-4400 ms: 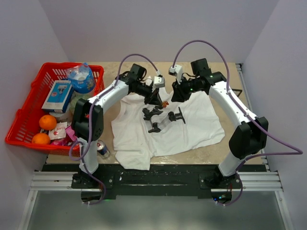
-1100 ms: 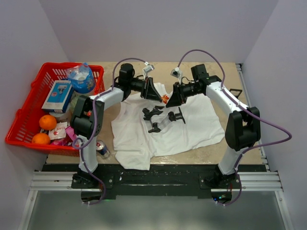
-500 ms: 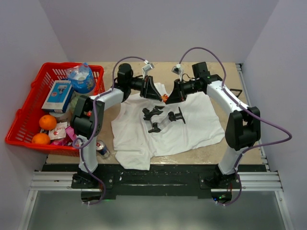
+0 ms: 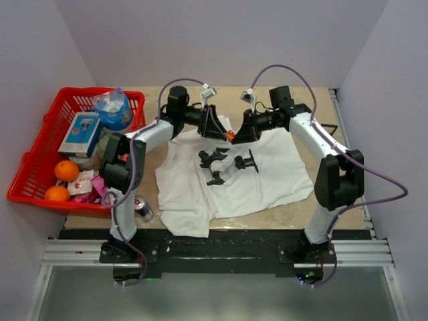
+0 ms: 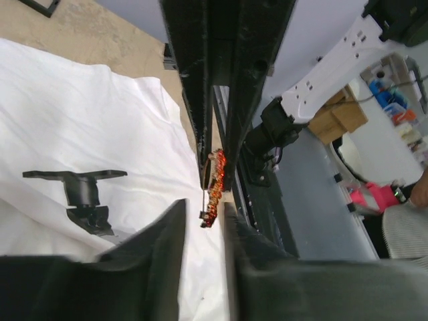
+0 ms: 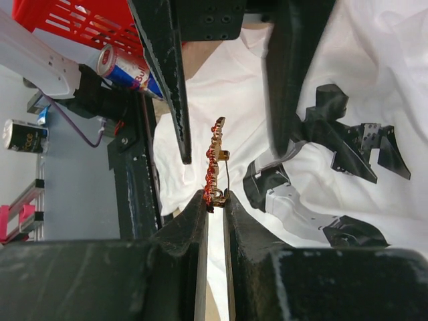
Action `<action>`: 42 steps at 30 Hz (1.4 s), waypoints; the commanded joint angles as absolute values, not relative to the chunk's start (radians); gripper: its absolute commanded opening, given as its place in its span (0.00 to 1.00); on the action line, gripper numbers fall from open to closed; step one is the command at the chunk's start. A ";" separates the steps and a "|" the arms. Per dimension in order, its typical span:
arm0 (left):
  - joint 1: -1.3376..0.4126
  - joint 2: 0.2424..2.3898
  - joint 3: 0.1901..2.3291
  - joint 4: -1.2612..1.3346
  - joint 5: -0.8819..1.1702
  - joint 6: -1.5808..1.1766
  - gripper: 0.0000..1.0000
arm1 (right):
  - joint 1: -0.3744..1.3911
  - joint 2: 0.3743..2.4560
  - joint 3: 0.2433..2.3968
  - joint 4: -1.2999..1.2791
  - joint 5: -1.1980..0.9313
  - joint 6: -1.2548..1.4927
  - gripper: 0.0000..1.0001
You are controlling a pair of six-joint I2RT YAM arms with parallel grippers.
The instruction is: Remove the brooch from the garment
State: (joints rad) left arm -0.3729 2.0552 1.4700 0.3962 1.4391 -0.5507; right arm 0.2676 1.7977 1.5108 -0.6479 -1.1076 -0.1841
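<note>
Finding: my right gripper (image 6: 214, 199) is clamped on one end of the brooch (image 6: 214, 164), jaws drawn together with only that end between them. My left gripper (image 5: 204, 210) faces it tip to tip with its jaws apart. In the right wrist view its two fingers stand well to either side of the brooch and touch nothing. In its own view there is daylight on both sides of the brooch's near end. The brooch, a small tan-orange piece with a thin pin wire showing along one side, hangs in the air between the two tools, above the far middle of the garment (image 4: 267, 174) near its collar edge. I see no cloth caught on it. The garment lies spread flat on the table (image 4: 314, 107), its black print (image 4: 224, 164) face up and just nearer the bases than the grippers. Judgement: the lifting-off looks done, and the step in hand is my right gripper carrying the brooch alone. The next move calls for the left gripper to back straight away without brushing the pin. The right gripper should then take the brooch sideways, clear of the shirt, and set it on bare table. Risk noted: the grip is on one end only, so the piece could swing or slip if moved sharply.
</note>
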 commanded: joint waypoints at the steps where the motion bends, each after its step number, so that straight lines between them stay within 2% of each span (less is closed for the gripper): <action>1: -0.380 2.068 1.520 0.292 1.376 -0.488 0.71 | 0.262 1.707 1.519 -0.621 -1.104 -0.207 0.00; 2: -0.380 2.062 1.531 0.269 1.361 -0.454 0.98 | 0.256 1.703 1.514 -0.621 -1.106 -0.203 0.00; 3: -0.380 2.057 1.540 0.232 1.348 -0.421 0.99 | 0.243 1.703 1.511 -0.621 -1.108 -0.196 0.00; 7: -0.379 2.040 1.615 -0.084 1.276 -0.169 0.99 | 0.201 1.710 1.494 -0.594 -1.112 -0.138 0.00; 10: -0.365 2.022 1.617 -0.141 1.240 -0.118 0.99 | 0.141 1.713 1.479 -0.591 -1.092 -0.092 0.00; 15: -0.351 1.996 1.663 -0.303 1.163 0.050 1.00 | -0.079 1.669 1.385 -0.555 -1.008 -0.006 0.00; 20: -0.353 2.008 1.726 -0.310 1.105 0.052 0.99 | -0.273 1.605 1.238 -0.482 -0.899 0.139 0.00; 25: -0.353 2.028 1.752 -0.272 1.114 0.008 0.99 | -0.365 1.609 1.157 -0.442 -0.838 0.187 0.00; 30: -0.353 2.017 1.733 -0.284 1.101 0.026 0.99 | -0.390 1.672 1.229 -0.512 -0.588 0.086 0.00; 37: -0.353 2.005 1.706 -0.317 1.072 0.069 0.99 | -0.420 1.810 1.411 -0.506 -0.457 0.055 0.00; 42: -0.353 2.008 1.706 -0.324 1.065 0.078 0.99 | -0.419 1.873 1.454 -0.499 -0.403 0.032 0.00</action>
State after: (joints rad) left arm -0.3584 2.0605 1.7050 -0.3180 1.0710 0.0467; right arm -0.4183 1.8606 1.3998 -0.5137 -0.4805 0.0700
